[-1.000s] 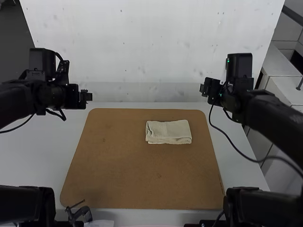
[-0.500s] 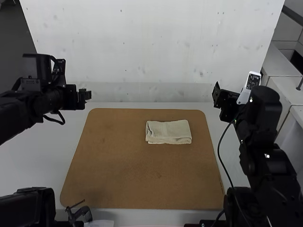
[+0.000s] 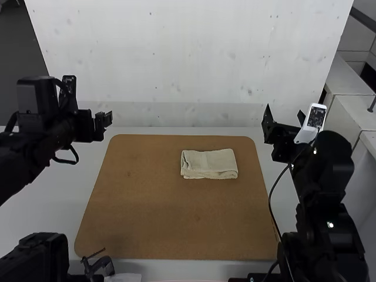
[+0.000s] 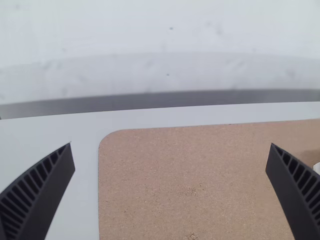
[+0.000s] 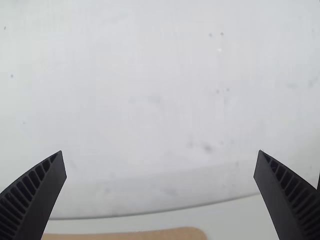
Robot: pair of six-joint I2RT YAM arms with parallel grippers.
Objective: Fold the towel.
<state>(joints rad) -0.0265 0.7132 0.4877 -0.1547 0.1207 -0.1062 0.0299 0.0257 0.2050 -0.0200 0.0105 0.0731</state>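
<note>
So, starting on the left: the black left gripper with tapered, ribbed fingers [image 4: 171, 145] is hanging out past the far left corner of the brown, round-cornered board [image 3: 147, 205], and its fingers are standing wide apart with nothing between them. The towel is lying well off to its right, with a whole stretch of bare board coming in between.

The beige cloth towel [image 3: 208, 163] itself is sitting on the far half of the board, right of the middle. It's already looking folded into a compact little rectangle, layers showing along the near edge, and its long axis is running side to side, so a short end is facing each arm, more or less.

Over on the right, the matching black right gripper [image 5: 160, 152] is hovering beyond the board's far right corner, fingers spread apart and empty too. It's clearly being the nearer one, with the towel lying to its left and a bit back toward the arm bases. If any tidying is needed, I'm guessing that's the arm to use, reaching for the right short end.
</note>
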